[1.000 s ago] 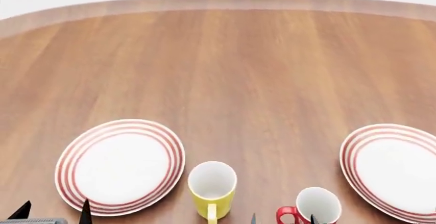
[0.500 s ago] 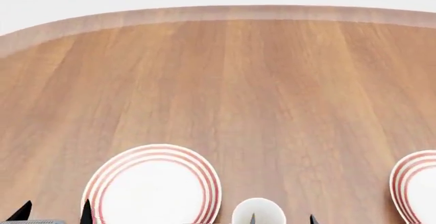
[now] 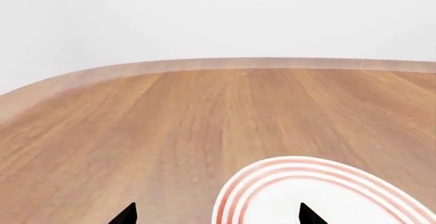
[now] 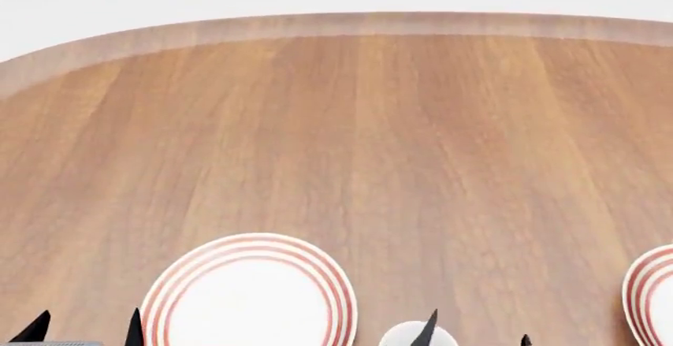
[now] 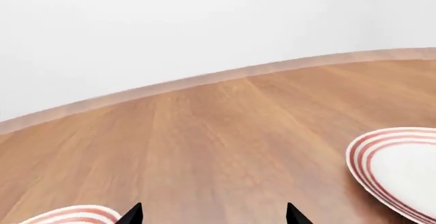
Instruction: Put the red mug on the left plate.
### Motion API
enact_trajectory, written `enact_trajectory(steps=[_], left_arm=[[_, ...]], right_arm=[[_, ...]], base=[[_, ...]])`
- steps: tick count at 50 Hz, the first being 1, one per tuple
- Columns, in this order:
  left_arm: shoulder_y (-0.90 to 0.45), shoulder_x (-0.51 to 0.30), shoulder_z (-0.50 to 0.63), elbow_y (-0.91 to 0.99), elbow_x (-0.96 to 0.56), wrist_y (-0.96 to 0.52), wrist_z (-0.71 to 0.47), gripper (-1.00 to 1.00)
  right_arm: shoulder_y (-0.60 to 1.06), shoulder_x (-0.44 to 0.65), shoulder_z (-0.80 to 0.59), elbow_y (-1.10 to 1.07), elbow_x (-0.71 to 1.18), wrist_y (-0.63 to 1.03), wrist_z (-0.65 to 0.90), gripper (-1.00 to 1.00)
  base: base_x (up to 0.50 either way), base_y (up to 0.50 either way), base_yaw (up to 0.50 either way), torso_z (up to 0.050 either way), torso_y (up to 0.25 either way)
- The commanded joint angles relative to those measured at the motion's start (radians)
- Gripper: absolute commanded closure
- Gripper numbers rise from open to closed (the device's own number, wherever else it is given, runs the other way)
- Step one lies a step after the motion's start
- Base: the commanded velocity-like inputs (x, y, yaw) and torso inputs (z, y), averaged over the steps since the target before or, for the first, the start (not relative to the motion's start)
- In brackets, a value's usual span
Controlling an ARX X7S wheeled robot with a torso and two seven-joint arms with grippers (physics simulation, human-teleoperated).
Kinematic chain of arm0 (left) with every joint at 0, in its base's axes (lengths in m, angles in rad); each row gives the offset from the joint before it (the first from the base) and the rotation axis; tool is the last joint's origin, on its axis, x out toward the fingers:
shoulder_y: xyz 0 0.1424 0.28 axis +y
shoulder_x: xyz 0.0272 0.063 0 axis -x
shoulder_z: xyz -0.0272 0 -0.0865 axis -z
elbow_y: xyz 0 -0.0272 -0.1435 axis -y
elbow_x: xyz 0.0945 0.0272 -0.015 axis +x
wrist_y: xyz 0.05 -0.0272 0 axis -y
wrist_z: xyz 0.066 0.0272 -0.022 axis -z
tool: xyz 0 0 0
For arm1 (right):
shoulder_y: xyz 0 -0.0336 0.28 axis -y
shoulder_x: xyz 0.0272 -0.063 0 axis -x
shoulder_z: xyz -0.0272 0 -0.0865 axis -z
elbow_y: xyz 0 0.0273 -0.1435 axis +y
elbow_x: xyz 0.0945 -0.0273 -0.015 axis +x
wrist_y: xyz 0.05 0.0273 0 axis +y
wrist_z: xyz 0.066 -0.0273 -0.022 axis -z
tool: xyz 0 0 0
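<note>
The red mug is out of view in every current frame. The left plate [image 4: 247, 303], white with red rings, lies at the near left of the wooden table. It also shows in the left wrist view [image 3: 327, 193] and as a sliver in the right wrist view [image 5: 71, 216]. My left gripper [image 4: 84, 333] is open and empty, just left of that plate; in its own view [image 3: 216, 218] the plate's rim lies between its tips. My right gripper [image 4: 475, 336] is open and empty, over bare wood in its own view [image 5: 214, 217].
The right plate [image 4: 654, 299] is cut by the head view's right edge and shows in the right wrist view [image 5: 402, 165]. A white mug rim [image 4: 403, 336] peeks in at the bottom edge by my right gripper. The table's far curved edge [image 4: 336, 24] meets a pale floor.
The head view has shifted so plates and mugs slid down and right in the picture. The red mug has dropped out of view. My right gripper's tips now show higher and further right.
</note>
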Motion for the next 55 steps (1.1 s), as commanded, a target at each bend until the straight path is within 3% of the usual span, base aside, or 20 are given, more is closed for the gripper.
enact_trajectory(steps=[1, 11, 24, 45, 50, 51, 55], left_arm=[[0.001, -0.005, 0.009, 0.000, 0.000, 0.006, -0.008, -1.00], [-0.001, -0.007, 0.010, -0.001, -0.012, 0.007, -0.010, -1.00], [-0.001, -0.013, 0.016, 0.001, -0.019, 0.005, -0.015, -1.00], [-0.003, -0.021, 0.030, -0.004, -0.024, 0.007, -0.024, -1.00], [-0.001, -0.023, 0.033, -0.002, -0.026, 0.010, -0.025, -1.00], [0.002, -0.024, 0.037, 0.001, -0.016, 0.013, -0.030, -1.00], [0.002, -0.024, 0.038, -0.001, -0.019, 0.017, -0.031, -1.00]], right_arm=[[0.018, -0.065, 0.046, -0.056, 0.043, 0.065, 0.195, -1.00], [-0.003, -0.070, 0.072, -0.035, 0.098, -0.039, 0.373, -1.00], [-0.066, -0.058, 0.043, -0.075, 0.165, -0.162, 0.468, -1.00], [-0.059, -0.030, -0.006, -0.050, 0.242, -0.217, 0.515, -1.00], [-0.079, -0.038, -0.007, -0.059, 0.236, -0.240, 0.560, -1.00], [0.006, -0.078, -0.023, -0.027, 0.304, -0.183, 0.642, -1.00], [0.023, -0.059, -0.048, -0.022, 0.332, -0.188, 0.665, -1.00]], base=[[0.00, 0.00, 0.00, 0.000, 0.000], [0.00, 0.00, 0.00, 0.000, 0.000], [0.00, 0.00, 0.00, 0.000, 0.000], [0.00, 0.00, 0.00, 0.000, 0.000], [0.00, 0.00, 0.00, 0.000, 0.000], [0.00, 0.00, 0.00, 0.000, 0.000], [0.00, 0.00, 0.00, 0.000, 0.000]])
